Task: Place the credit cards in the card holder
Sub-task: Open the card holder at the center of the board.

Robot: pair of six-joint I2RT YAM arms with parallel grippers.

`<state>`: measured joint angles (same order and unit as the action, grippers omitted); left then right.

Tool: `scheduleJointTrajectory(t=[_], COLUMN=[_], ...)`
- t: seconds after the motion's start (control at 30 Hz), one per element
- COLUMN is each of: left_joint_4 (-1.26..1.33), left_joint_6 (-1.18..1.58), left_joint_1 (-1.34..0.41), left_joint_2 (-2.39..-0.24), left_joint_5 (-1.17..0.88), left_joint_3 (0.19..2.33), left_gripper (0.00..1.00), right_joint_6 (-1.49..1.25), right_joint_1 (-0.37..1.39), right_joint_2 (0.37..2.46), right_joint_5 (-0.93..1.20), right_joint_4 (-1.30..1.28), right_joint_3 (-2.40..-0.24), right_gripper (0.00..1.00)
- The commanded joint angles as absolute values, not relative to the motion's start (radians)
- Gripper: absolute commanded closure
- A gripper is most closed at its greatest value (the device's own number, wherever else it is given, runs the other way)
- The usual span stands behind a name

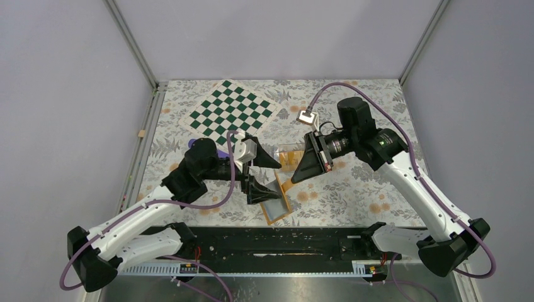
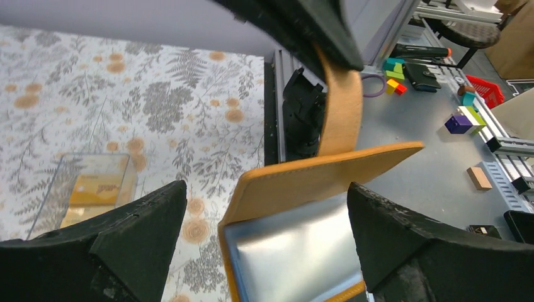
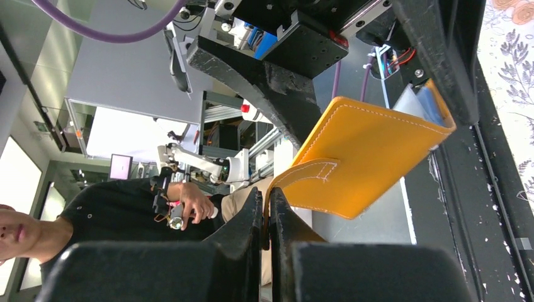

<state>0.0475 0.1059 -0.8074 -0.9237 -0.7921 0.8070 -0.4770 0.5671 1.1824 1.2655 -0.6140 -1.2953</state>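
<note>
The orange card holder (image 1: 275, 207) hangs open above the table's front edge, showing its silvery blue inside (image 2: 296, 251). Its flap (image 2: 315, 179) is lifted by the strap (image 2: 343, 107). My right gripper (image 1: 295, 179) is shut on that strap (image 3: 296, 173), with the holder (image 3: 371, 157) hanging just beyond its fingertips (image 3: 266, 214). My left gripper (image 1: 278, 182) stands wide open, one finger on each side of the open holder (image 2: 264, 245), touching nothing. The credit cards (image 2: 94, 189) are yellow and lie in a clear box (image 1: 289, 156) behind the holder.
A green and white chessboard (image 1: 232, 112) lies at the back left of the flowered tablecloth. A purple object (image 1: 220, 153) shows partly behind the left wrist. The black rail (image 1: 283, 242) with the arm bases runs along the near edge.
</note>
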Motion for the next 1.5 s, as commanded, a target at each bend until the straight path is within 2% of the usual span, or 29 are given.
scheduleJointTrajectory(t=[0.0, 0.1, 0.17, 0.23, 0.4, 0.57, 0.77, 0.87, 0.9, 1.0, 1.1, 1.2, 1.47], left_joint_4=[0.212, 0.256, 0.264, 0.249, 0.156, 0.107, 0.081, 0.066, 0.049, 0.005, 0.002, 0.002, -0.019], left_joint_6=[0.13, 0.156, 0.162, 0.163, 0.143, 0.131, 0.147, 0.173, 0.179, 0.205, 0.237, 0.266, 0.282], left_joint_1=[-0.832, -0.853, -0.863, -0.866, -0.866, -0.867, -0.866, -0.865, -0.864, -0.855, -0.833, -0.816, -0.791], left_joint_2=[-0.929, -0.938, -0.941, -0.944, -0.932, -0.899, -0.84, -0.813, -0.803, -0.786, -0.77, -0.759, -0.768], left_joint_5=[-0.848, -0.851, -0.851, -0.846, -0.828, -0.787, -0.703, -0.639, -0.616, -0.564, -0.577, -0.597, -0.673], left_joint_3=[0.849, 0.841, 0.838, 0.841, 0.848, 0.844, 0.828, 0.815, 0.815, 0.811, 0.801, 0.797, 0.806], left_gripper=[0.03, 0.07, 0.16, 0.29, 0.72, 0.99, 1.0, 1.0, 1.0, 1.0, 1.0, 1.0, 1.0], right_joint_6=[-0.527, -0.544, -0.548, -0.548, -0.549, -0.548, -0.528, -0.482, -0.469, -0.418, -0.371, -0.338, -0.308], right_joint_1=[0.57, 0.57, 0.57, 0.57, 0.571, 0.569, 0.568, 0.569, 0.568, 0.569, 0.569, 0.569, 0.569], right_joint_2=[1.182, 1.187, 1.189, 1.191, 1.196, 1.197, 1.185, 1.181, 1.178, 1.161, 1.147, 1.14, 1.13], right_joint_5=[1.338, 1.344, 1.34, 1.329, 1.283, 1.219, 1.12, 1.068, 1.042, 0.981, 0.953, 0.971, 1.031], right_joint_4=[-0.536, -0.512, -0.504, -0.5, -0.496, -0.501, -0.52, -0.572, -0.583, -0.63, -0.659, -0.669, -0.664], right_joint_3=[-1.284, -1.274, -1.275, -1.278, -1.281, -1.281, -1.271, -1.278, -1.28, -1.288, -1.288, -1.279, -1.266], right_gripper=[1.0, 1.0, 1.0, 1.0, 1.0, 0.99, 0.95, 0.77, 0.62, 0.37, 0.23, 0.16, 0.1])
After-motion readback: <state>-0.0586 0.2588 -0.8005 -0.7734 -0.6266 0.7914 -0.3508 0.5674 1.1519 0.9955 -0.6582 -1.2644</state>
